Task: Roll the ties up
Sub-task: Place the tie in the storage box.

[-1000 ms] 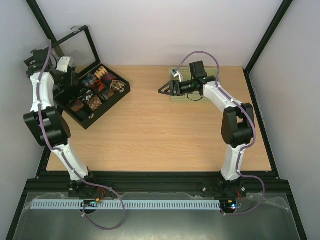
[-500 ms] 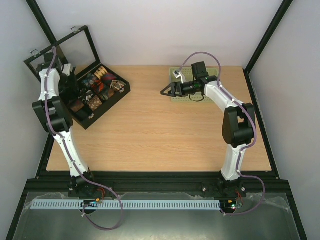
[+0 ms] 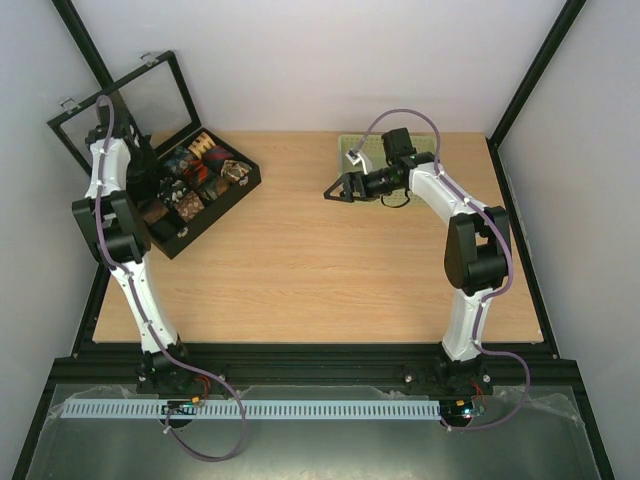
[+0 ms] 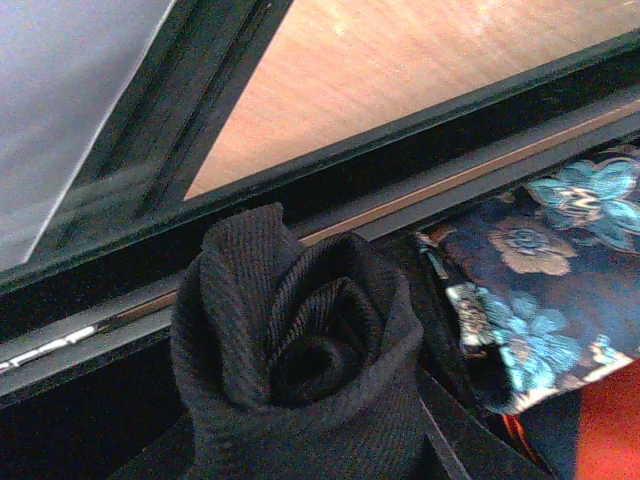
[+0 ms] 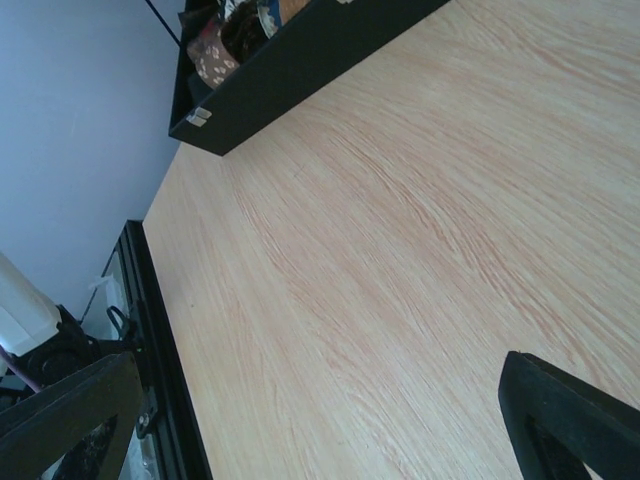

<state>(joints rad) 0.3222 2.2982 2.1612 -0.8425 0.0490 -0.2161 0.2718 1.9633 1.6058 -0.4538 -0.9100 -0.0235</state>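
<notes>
At the far left stands the raised lid [image 3: 140, 105], a flat clear pane in a thin black frame, with small bright metal clips on its top edge. Below it the left gripper [image 3: 146, 175] reaches into the back corner of the black box [image 3: 217, 216], a shallow rectangular tray split into square cells. Its fingers are hidden in both views, so whether they are closed on anything cannot be told. The left wrist view is filled by the black tie [image 4: 300, 350], a ribbed, matte woven fabric wound into a loose rose-like coil, sitting at the box's back wall just beside a glossy blue floral tie [image 4: 540, 270] with tan and turquoise blossoms. A patch of orange-red cloth [image 4: 600, 430] shows under that. From above, the other cells hold small patterned coils [image 3: 200, 170] in brown, orange and blue. The table [image 3: 320, 270] is pale wood with fine straight grain. Further right the right gripper [image 3: 338, 188] hangs over bare wood with nothing between its jaws, its dark, wedge-shaped fingertips [image 5: 570, 420] spread wide. Behind it lies the pale green perforated basket [image 3: 352, 148].
</notes>
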